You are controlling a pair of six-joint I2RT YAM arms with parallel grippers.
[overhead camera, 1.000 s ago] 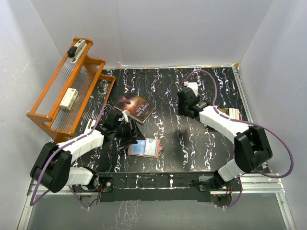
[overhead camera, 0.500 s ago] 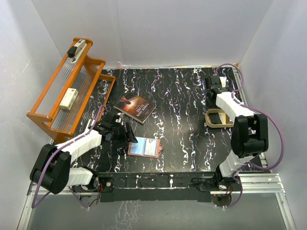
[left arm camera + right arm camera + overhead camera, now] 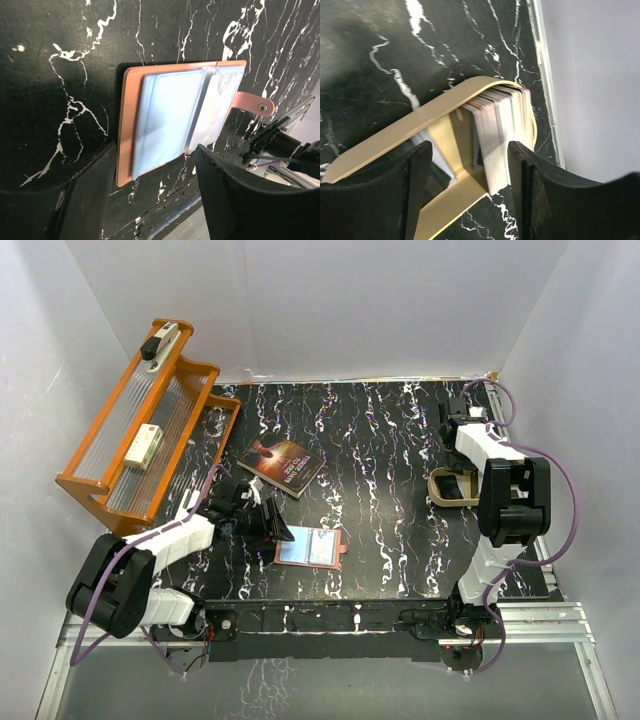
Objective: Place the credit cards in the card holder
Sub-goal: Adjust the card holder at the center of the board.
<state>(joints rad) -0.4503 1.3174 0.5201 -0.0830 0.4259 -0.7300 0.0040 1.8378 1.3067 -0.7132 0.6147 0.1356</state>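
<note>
The card holder (image 3: 312,548) lies opened flat near the table's front; it is reddish-brown leather with clear sleeves and a snap tab (image 3: 255,105). My left gripper (image 3: 270,522) is just left of it, low over the table. In the left wrist view the card holder (image 3: 165,120) sits just beyond the open left gripper (image 3: 155,200), which holds nothing. The credit cards (image 3: 502,130) stand as a stack inside a beige-gold tin (image 3: 420,125). My right gripper (image 3: 467,195) hovers open over that stack without touching it. From above, the right gripper (image 3: 455,420) is at the far right and the arm hides the cards.
A dark paperback book (image 3: 282,465) lies left of centre. An orange rack (image 3: 140,450) with a small box stands at the back left. The tin (image 3: 448,490) sits close to the table's right edge (image 3: 542,75) and the white wall.
My right arm swung from mid-table to the far right over the tin, and its jaws widened. The card holder shifted slightly to the right.
</note>
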